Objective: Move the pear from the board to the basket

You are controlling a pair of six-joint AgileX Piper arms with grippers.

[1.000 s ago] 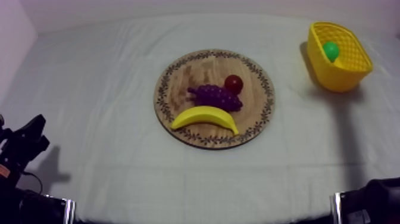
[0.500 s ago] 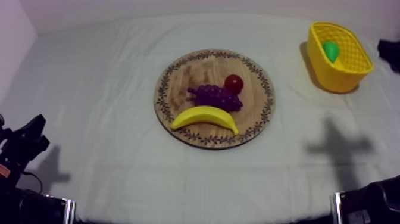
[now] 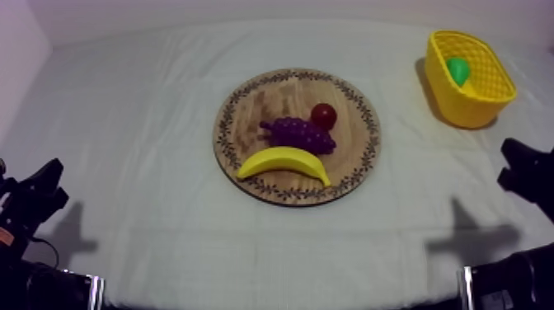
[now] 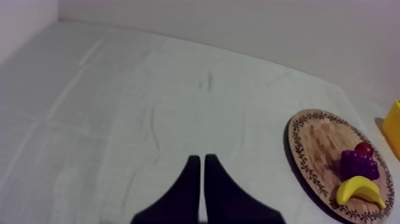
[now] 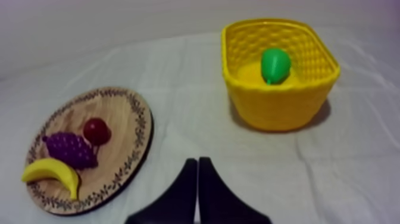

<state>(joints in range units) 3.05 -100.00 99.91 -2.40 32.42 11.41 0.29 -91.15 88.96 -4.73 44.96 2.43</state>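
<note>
Pulling my right arm [image 3: 526,171] back from the yellow plastic basket [image 5: 280,110].
The green toy pear [image 5: 275,65] sits inside that basket, so I think the job is done. My right end effector [image 5: 197,159] has moved down and away from it, squeezed closed, holding nothing. My left end effector [image 4: 199,156] is closed and empty too, well above the grey-white surface [image 3: 148,165]. The round wooden board [image 3: 264,99] has no pear on it.

Open cloth [image 3: 404,148] between board [image 3: 272,92] and basket [image 3: 463,109]
</note>
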